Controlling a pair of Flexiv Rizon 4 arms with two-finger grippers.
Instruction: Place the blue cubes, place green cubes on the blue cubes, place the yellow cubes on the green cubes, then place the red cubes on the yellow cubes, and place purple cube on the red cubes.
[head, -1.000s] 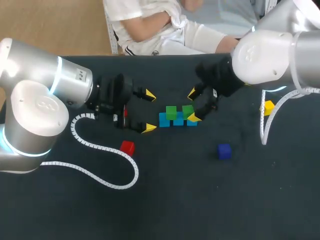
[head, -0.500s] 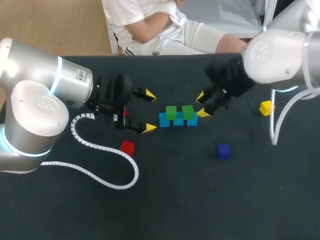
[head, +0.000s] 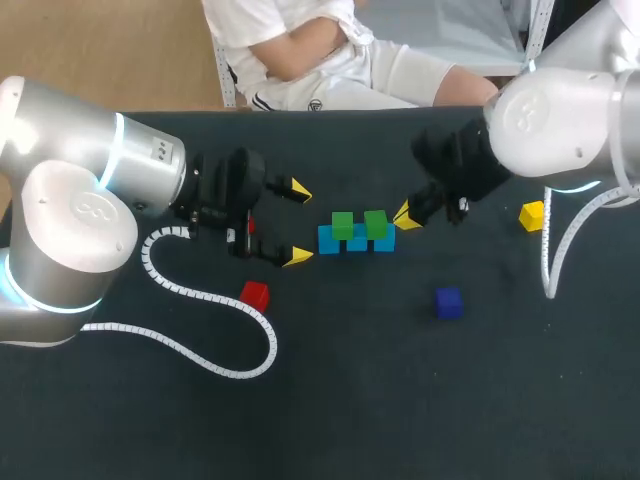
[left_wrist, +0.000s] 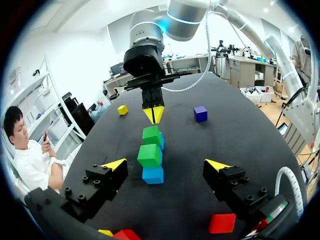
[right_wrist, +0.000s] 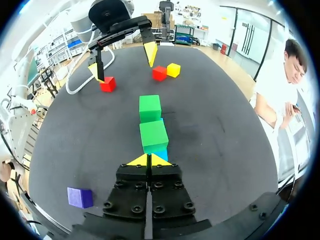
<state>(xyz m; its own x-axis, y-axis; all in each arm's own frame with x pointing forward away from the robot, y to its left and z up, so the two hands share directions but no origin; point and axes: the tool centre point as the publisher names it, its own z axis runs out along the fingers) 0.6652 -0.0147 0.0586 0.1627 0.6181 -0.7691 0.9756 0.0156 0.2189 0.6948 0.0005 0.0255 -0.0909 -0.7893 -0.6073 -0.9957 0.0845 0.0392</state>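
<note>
I am hovering my right hand, closed and empty, just right of the green cubes at frame centre. My left hand is gaping open. The yellow cube at far right is probably next, but first I am planning to keep my right hand shut and nudge the right green cube left with its tips.

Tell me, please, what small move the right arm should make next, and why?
Probably move the right end effector a little left to push the right green cube into place: both green cubes already sit on the blue cubes, and it is shut and empty.
</note>
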